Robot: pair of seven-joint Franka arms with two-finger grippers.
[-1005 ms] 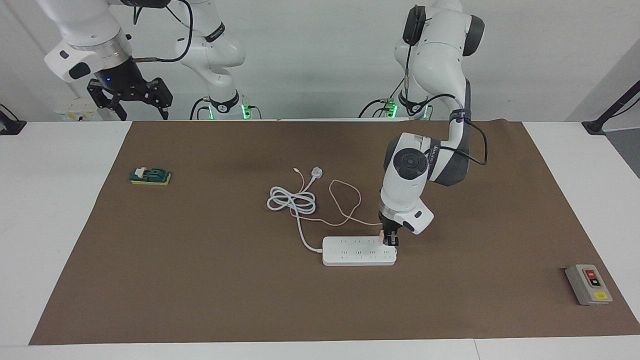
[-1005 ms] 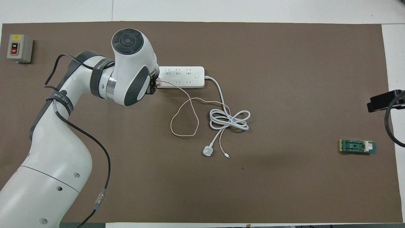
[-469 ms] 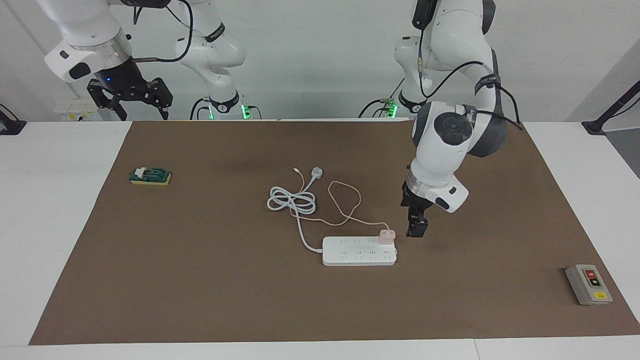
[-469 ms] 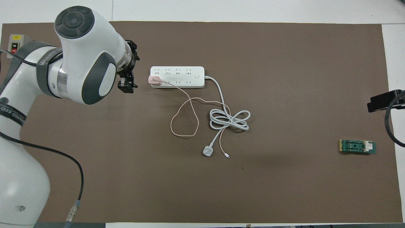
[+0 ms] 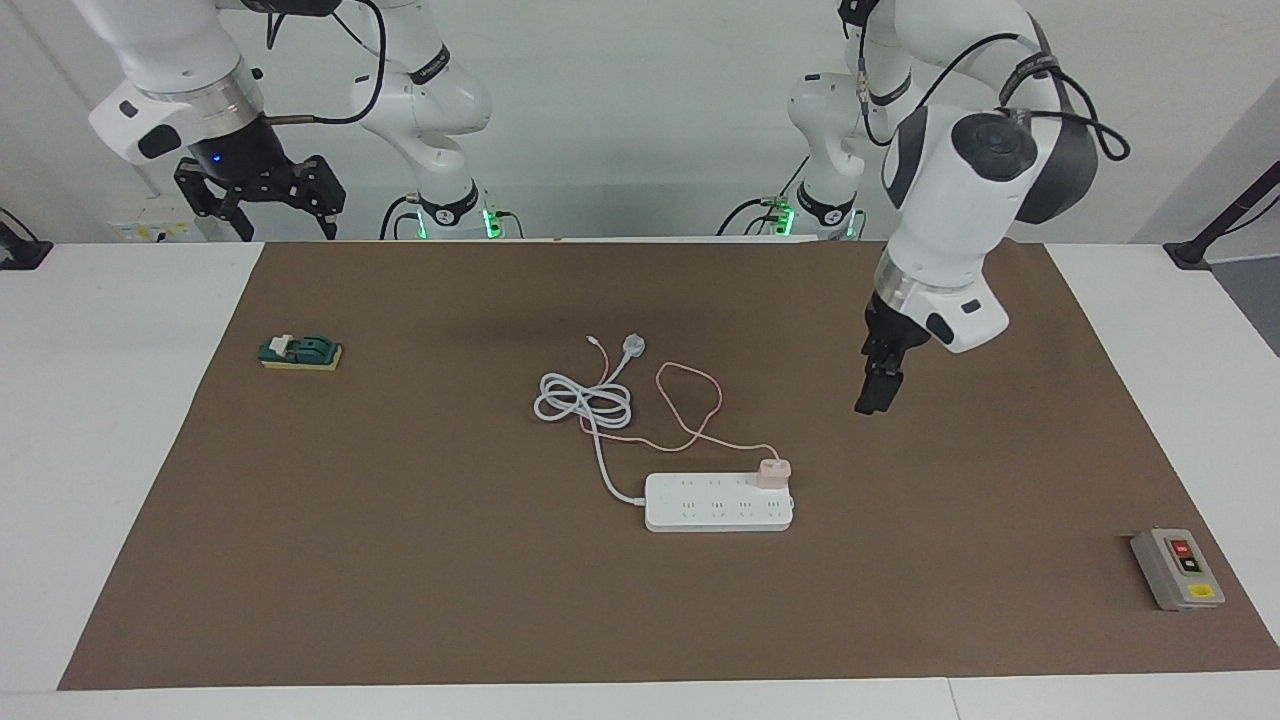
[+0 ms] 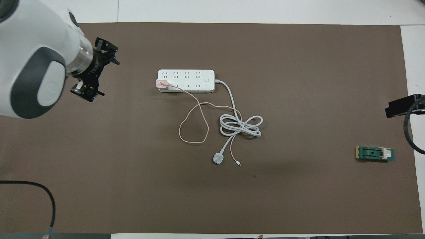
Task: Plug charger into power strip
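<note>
The pale pink charger (image 5: pixel 773 472) (image 6: pixel 161 84) stands in a socket of the white power strip (image 5: pixel 715 505) (image 6: pixel 191 79), at the strip's end toward the left arm. Its thin pink cable (image 6: pixel 194 132) loops over the mat toward the robots. My left gripper (image 5: pixel 868 400) (image 6: pixel 106 78) hangs open and holds nothing, up in the air over bare mat, apart from the charger toward the left arm's end of the table. My right gripper (image 5: pixel 285 230) waits open high over the right arm's end of the table.
The strip's thick white cord (image 5: pixel 585 400) lies coiled nearer the robots and ends in a white three-pin plug (image 5: pixel 633 346) (image 6: pixel 218 158). A grey button box (image 5: pixel 1177 568) (image 6: pixel 20 50) sits at the left arm's end. A small green block (image 5: pixel 300 352) (image 6: pixel 375 154) lies at the right arm's end.
My left gripper has let go of the charger, opened, risen and swung away toward the left arm's end. The charger stays in the strip. The right arm has not moved.
</note>
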